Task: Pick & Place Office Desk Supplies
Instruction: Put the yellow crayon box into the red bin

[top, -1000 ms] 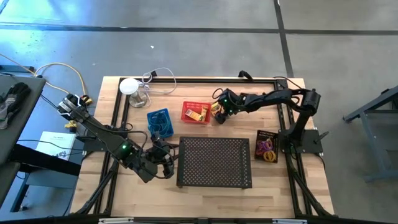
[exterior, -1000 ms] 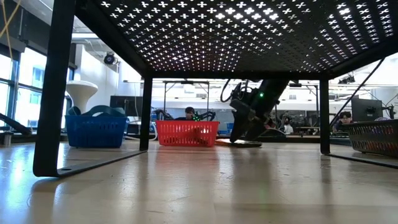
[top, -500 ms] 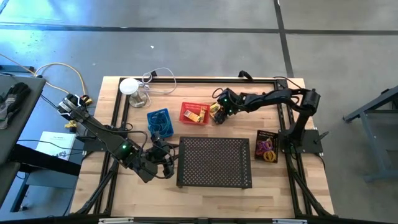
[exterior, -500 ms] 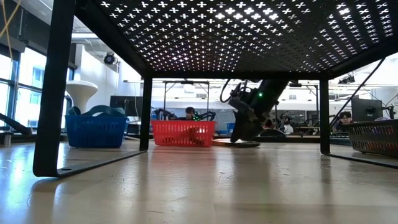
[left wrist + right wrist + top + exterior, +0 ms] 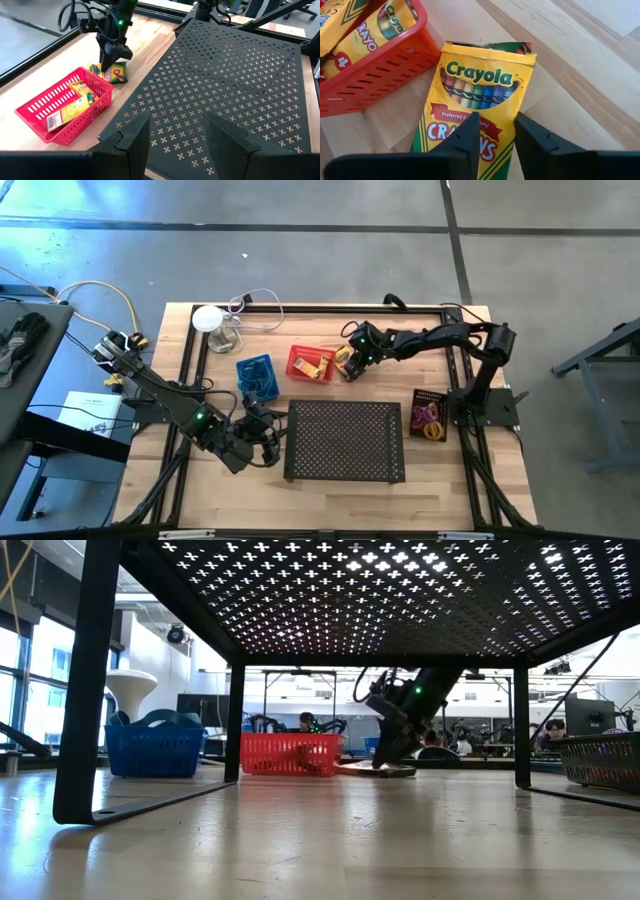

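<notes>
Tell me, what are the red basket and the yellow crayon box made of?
The red basket looks like glossy moulded plastic: its walls are an even grid of thin bars. The crayon box beside it, under the right hand, looks like thin printed card with a slight sheen: it has folded edges and a flap at its end.

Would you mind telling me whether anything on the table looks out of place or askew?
One crayon box lies flat on the wood just outside the red basket, with the right gripper at it. The basket itself sits skewed to the table edges.
</notes>
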